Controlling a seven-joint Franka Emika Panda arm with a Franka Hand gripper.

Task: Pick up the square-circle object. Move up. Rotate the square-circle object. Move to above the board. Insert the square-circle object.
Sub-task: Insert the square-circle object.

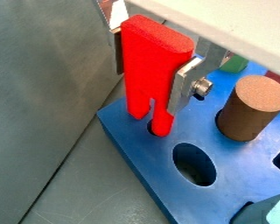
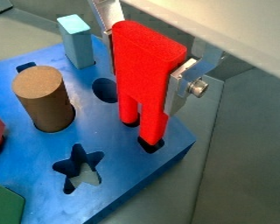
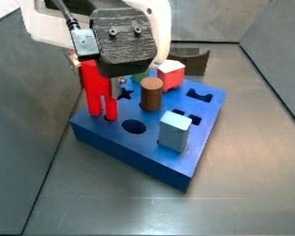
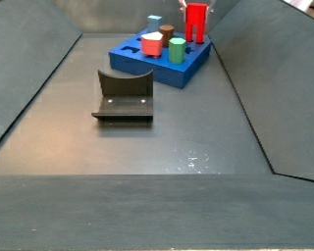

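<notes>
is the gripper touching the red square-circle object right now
Touching. In both wrist views the gripper has a silver finger pressed flat against the square-circle object, whose leg enters a hole in the board.

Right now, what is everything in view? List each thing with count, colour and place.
board: 1, blue, on the floor, several pegs standing in its holes.
red block: 1, bright red, tall, upright between the gripper's fingers, lower tip at a hole near a board corner.
cylinder: 1, brown, upright in the board.
squat block: 1, red with white top, in the board.
light-blue block: 1, upright in the board.
green peg: 1, in the board.
star hole: 1, unfilled.
oval hole: 1, unfilled.
fixture: 1, dark, on the floor apart from the board.
gripper: 1, silver fingers, over the board corner, shut on the red block.
</notes>
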